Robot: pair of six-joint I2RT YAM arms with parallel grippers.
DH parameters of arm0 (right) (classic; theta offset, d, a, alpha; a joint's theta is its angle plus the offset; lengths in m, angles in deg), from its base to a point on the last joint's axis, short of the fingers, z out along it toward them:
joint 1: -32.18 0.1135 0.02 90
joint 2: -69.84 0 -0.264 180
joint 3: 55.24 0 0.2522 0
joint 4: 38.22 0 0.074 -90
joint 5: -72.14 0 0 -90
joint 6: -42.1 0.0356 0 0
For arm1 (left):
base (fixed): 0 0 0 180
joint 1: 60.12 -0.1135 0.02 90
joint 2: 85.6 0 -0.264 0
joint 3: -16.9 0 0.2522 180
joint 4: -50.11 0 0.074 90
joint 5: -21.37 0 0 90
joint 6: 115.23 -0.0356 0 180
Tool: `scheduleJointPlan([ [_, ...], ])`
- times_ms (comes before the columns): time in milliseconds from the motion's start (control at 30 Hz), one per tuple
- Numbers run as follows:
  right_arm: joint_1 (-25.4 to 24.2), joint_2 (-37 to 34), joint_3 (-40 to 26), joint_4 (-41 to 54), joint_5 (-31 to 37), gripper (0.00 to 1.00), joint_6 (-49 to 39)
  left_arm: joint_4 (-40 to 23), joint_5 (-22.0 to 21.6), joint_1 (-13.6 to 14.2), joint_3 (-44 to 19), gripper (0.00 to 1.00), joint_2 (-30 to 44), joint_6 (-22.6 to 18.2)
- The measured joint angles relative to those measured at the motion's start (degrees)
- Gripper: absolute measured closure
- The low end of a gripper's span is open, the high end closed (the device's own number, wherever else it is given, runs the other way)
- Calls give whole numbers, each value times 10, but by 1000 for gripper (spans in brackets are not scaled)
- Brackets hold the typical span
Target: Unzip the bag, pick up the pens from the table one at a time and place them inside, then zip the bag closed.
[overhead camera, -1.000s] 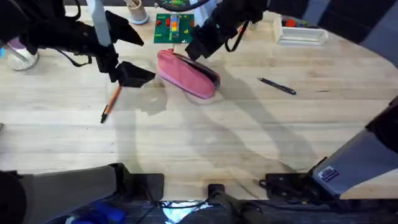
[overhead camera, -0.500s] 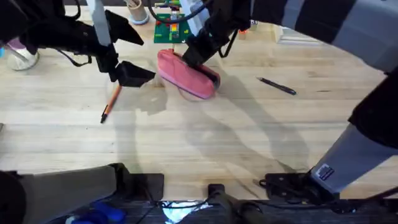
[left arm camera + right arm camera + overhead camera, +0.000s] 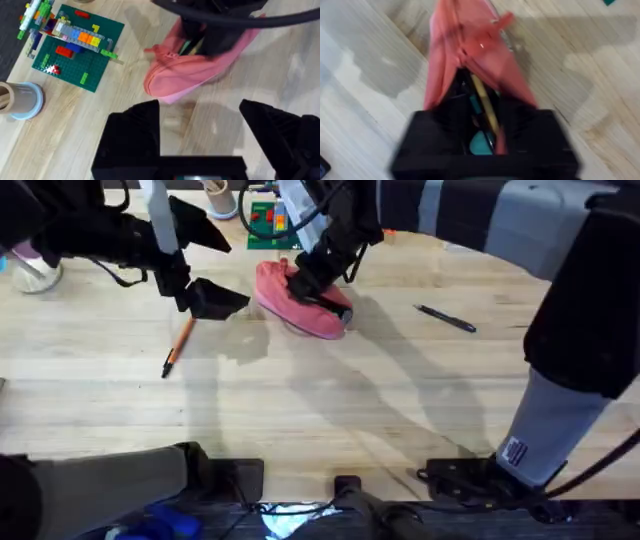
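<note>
The pink bag lies on the table at the back centre, its mouth partly open onto dark lining. In the right wrist view the bag holds thin yellowish and teal sticks. My right gripper reaches across and spreads the bag's mouth open with its fingers inside. My left gripper hovers open just left of the bag, holding nothing, and its fingers stand wide apart. An orange pen lies below the left gripper. A black pen lies to the right of the bag.
A green brick plate with coloured bricks and a paper cup stand behind the bag. A pale bowl sits at the far left. The right arm spans the table's upper right.
My right arm has swung down and left into the bag, and the bag's shape has bunched under it. The left arm and both pens have stayed put.
</note>
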Motion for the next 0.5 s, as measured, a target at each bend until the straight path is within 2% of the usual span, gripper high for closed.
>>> scheduleJointPlan([
  [100, 3, -3, 0, 3, -3, 185, -2, 0, 0, 0, 0, 8, 0, 0],
  [133, 4, -3, 0, 4, -4, 71, -5, 0, 0, 0, 0, 8, 0, 0],
  [167, 7, -4, 0, 6, -3, 22, -11, 0, 0, 0, 0, 8, 0, 0],
  [500, 7, -2, 0, 17, -3, 6, -66, 1, 0, 0, 0, 8, 0, 0],
])
